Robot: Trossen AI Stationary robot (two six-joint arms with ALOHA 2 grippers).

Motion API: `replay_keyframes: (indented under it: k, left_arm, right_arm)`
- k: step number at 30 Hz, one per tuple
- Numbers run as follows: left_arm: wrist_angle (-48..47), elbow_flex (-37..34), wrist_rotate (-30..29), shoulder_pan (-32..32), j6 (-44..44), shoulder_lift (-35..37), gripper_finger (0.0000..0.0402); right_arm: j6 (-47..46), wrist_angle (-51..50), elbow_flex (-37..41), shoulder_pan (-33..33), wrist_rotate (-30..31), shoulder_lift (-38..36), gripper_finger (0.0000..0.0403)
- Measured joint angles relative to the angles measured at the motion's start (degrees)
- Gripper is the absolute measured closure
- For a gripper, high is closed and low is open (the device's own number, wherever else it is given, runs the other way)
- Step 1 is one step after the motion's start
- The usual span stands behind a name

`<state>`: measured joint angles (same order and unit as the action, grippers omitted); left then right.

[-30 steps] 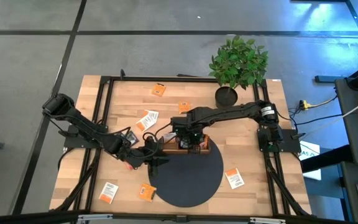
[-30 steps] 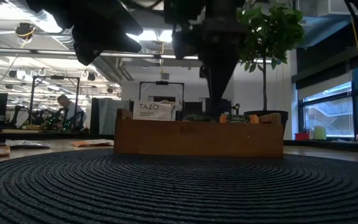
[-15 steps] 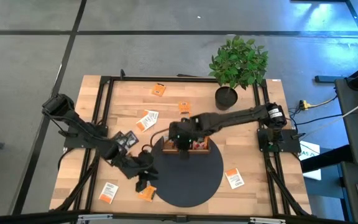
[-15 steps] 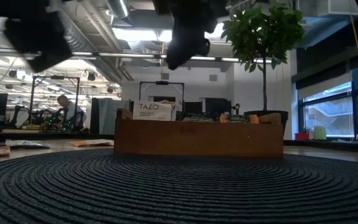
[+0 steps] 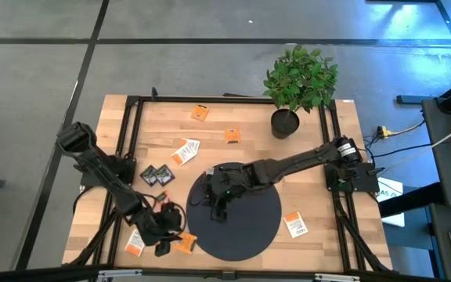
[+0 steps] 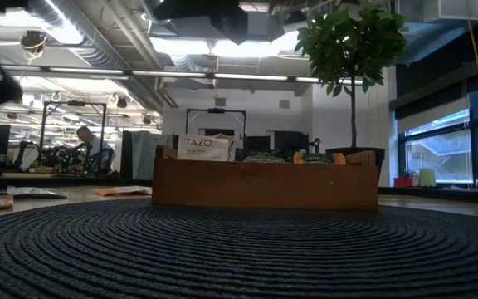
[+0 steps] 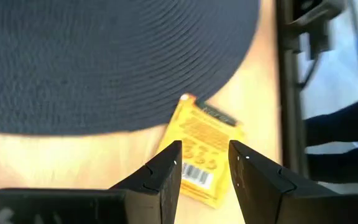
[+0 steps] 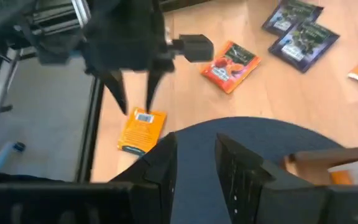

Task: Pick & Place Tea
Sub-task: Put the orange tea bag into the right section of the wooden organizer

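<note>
Left gripper (image 7: 204,163) jaws apart over orange sachet (image 7: 199,148), not touching.

Grey concrete floor (image 5: 45,70) around the table, crossed by dark seam lines. Low view: open lab space behind, exposed ducts and bright strip lights (image 6: 210,46) on the ceiling, big windows (image 6: 438,149) on the right, workbenches on the left with a person (image 6: 90,149) standing at one. Dark rack frame (image 6: 216,124) against the white back wall.
</note>
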<state>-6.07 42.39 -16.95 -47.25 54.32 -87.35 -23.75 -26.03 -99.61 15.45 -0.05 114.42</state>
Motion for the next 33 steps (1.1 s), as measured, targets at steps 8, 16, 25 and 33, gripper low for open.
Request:
replay_keyframes:
  k: [8, 16, 25, 33]
  left_arm:
    - [1.58, 0.0, 1.8, -0.36, 3.43, -5.79, 0.0274]
    - [1.79, 0.04, 1.29, -0.27, 0.73, -8.66, 0.0274]
    - [1.83, 0.23, -0.31, -0.32, -6.99, -10.23, 0.0275]
    - [3.23, 0.52, -1.58, -0.32, -7.26, -13.54, 0.0324]
  right_arm:
    - [-4.8, 0.13, 0.04, 1.87, 1.41, 1.11, 0.0292]
    - [-6.21, -0.18, 0.54, 3.94, 6.41, 1.26, 0.0292]
    - [-6.22, 0.09, 0.54, 4.72, 6.62, 1.26, 0.0292]
    - [-5.98, 0.06, 0.54, 4.69, 6.66, 1.26, 0.0292]
